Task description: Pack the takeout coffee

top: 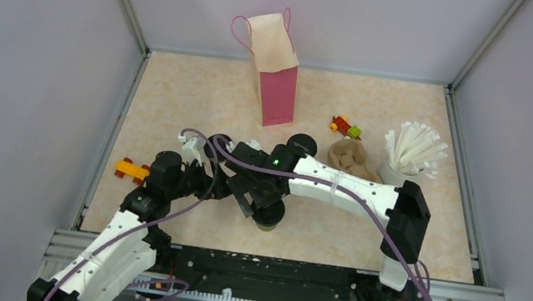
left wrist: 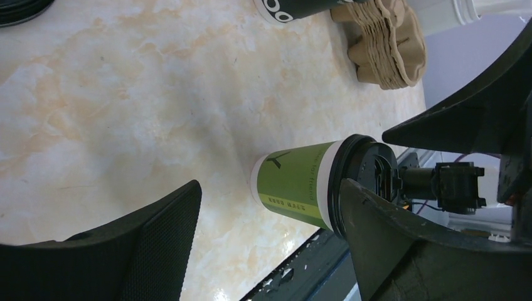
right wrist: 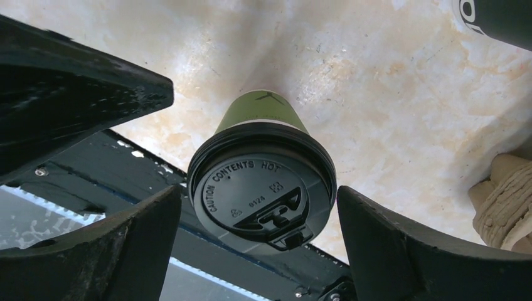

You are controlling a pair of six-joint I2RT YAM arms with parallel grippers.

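While both are holding their jaws apart, the right gripper [right wrist: 258,195] is straddling the lidded green coffee cup [top: 268,218] at the table's [top: 199,102] 6 o'clock, the left gripper [left wrist: 270,184] crowding in from 10; the black coffee cup [top: 301,143] is standing at its 12, the carrier [top: 349,158] at 2.

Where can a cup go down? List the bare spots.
Bare table left of the bag, beyond the yellow brick; also the near strip right of the green cup. Crowded around carrier, straws, black cup.
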